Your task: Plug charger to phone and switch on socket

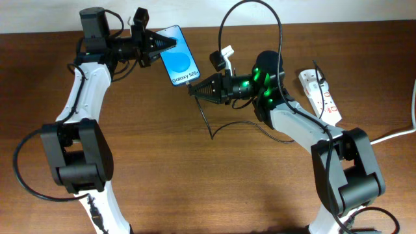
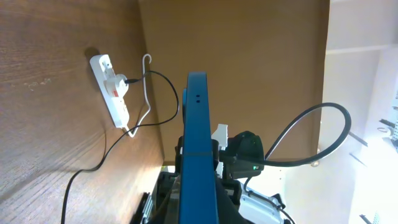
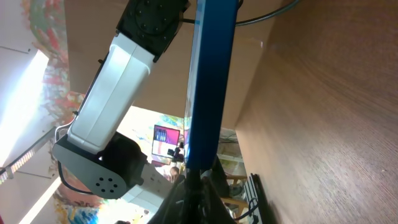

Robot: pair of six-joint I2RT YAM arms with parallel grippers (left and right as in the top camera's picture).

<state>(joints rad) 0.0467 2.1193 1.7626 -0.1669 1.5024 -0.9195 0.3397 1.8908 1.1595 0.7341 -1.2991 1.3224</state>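
Note:
The phone point(image 1: 178, 60), with its blue screen, is lifted off the table. My left gripper point(image 1: 169, 44) is shut on its top end. My right gripper point(image 1: 195, 90) is shut on the charger's black plug tip and holds it against the phone's bottom edge. I cannot tell whether the tip is seated. The charger cable point(image 1: 212, 136) loops down over the table and runs right to the socket point(image 1: 320, 96), a white power strip. In the left wrist view the phone point(image 2: 199, 137) is edge-on with the socket point(image 2: 112, 93) beyond it. In the right wrist view the phone point(image 3: 209, 81) stands above my closed jaws point(image 3: 196, 196).
The socket's thick white cord point(image 1: 396, 135) leaves at the right table edge. A black arm cable point(image 1: 250, 13) arcs above the right wrist. My left arm's white link point(image 3: 118, 81) fills the left of the right wrist view.

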